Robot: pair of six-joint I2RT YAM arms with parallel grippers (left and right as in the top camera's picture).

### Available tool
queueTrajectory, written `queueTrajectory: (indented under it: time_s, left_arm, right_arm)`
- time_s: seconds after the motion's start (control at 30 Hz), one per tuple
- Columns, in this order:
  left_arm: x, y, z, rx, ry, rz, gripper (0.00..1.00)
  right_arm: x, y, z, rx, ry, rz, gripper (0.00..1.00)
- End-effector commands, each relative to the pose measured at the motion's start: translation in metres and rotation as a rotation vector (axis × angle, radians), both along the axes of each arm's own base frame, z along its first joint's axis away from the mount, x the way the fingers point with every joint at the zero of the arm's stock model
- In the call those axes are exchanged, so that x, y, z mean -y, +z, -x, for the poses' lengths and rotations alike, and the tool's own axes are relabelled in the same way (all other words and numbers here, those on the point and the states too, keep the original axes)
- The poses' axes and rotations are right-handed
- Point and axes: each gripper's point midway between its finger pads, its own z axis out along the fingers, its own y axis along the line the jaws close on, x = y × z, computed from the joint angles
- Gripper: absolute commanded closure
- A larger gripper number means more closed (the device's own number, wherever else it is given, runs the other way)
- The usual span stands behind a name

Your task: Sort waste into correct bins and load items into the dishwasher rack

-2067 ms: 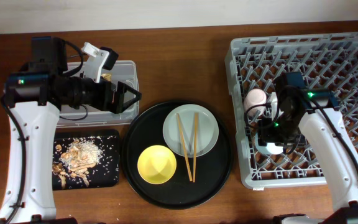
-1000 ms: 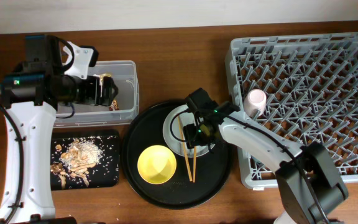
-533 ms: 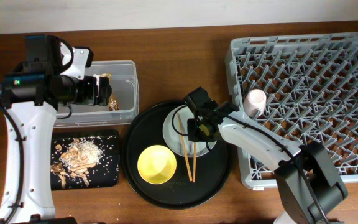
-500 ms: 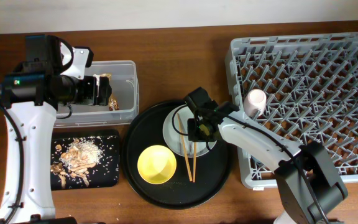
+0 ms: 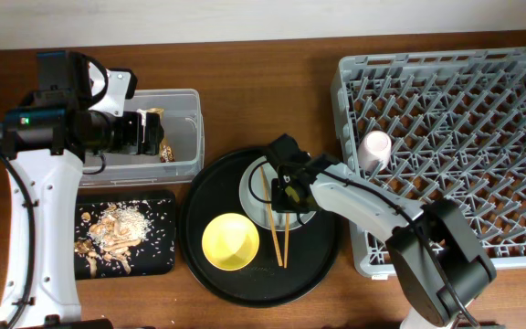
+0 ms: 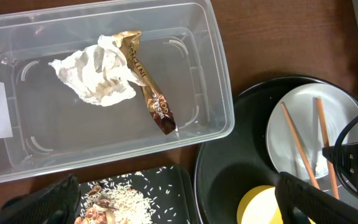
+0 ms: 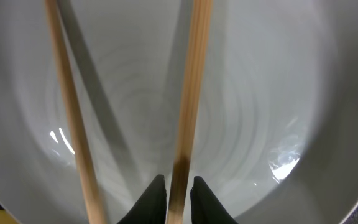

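Observation:
Two wooden chopsticks [image 5: 271, 219] lie across the grey-green plate [image 5: 248, 189] on the round black tray. My right gripper [image 5: 287, 193] is down on the plate, its jaws [image 7: 179, 188] shut on the right chopstick [image 7: 189, 93]. The other chopstick [image 7: 67, 112] lies free to its left. A yellow bowl [image 5: 230, 241] sits on the tray's front left. The pink cup [image 5: 374, 147] stands in the grey rack [image 5: 446, 82]. My left gripper [image 6: 176, 186] hangs open and empty above the clear tub [image 6: 219, 93], which holds the paper wad [image 6: 98, 78] and the gold wrapper [image 6: 148, 93].
The shallow black tray [image 5: 158, 260] at the front left holds rice and food scraps [image 5: 115, 230]. The large round black tray [image 5: 206, 196] fills the middle of the table. The rack takes up the right side. The left arm reaches over the tub.
My right gripper has closed its jaws onto the right chopstick over the plate, and the arm has moved well left and down from over the rack. The left arm has shifted a little to the left.

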Motion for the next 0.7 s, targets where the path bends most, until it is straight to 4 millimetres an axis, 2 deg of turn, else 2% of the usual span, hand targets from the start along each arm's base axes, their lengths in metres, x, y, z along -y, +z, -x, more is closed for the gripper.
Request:
queueTrajectory:
  time_s: [0.0, 0.27, 0.37, 0.47, 0.5, 0.53, 0.57, 0.63, 0.67]
  left_arm:
    - [-0.002, 0.006, 0.001, 0.017, 0.016, 0.001, 0.01]
    - [-0.002, 0.006, 0.001, 0.018, 0.016, 0.001, 0.01]
    - [-0.002, 0.006, 0.001, 0.018, 0.016, 0.001, 0.01]
    - [-0.002, 0.006, 0.001, 0.018, 0.015, 0.001, 0.01]
    - [-0.002, 0.006, 0.001, 0.017, 0.016, 0.001, 0.01]
    - [-0.002, 0.006, 0.001, 0.018, 0.015, 0.001, 0.01]
    - [-0.002, 0.006, 0.001, 0.018, 0.016, 0.001, 0.01]
    - [-0.002, 0.006, 0.001, 0.017, 0.016, 0.001, 0.01]
    - [-0.002, 0.006, 0.001, 0.018, 0.016, 0.001, 0.01]
  right_arm:
    - [0.006, -0.012, 0.008, -0.023, -0.016, 0.035, 0.83]
    - [0.002, -0.005, 0.003, -0.012, -0.016, 0.013, 0.91]
    - [0.004, 0.032, -0.017, 0.037, -0.02, -0.011, 0.96]
    - [0.027, 0.076, -0.034, 0.071, 0.04, 0.012, 0.96]
    - [0.049, 0.101, -0.052, 0.133, 0.081, 0.041, 0.96]
    - [0.085, 0.123, -0.075, 0.203, 0.092, 0.13, 0.96]
    - [0.123, 0.134, -0.087, 0.222, 0.121, 0.226, 0.96]
    - [0.181, 0.134, -0.093, 0.194, 0.246, 0.334, 0.96]
    - [0.202, 0.134, -0.095, 0.186, 0.227, 0.347, 0.96]
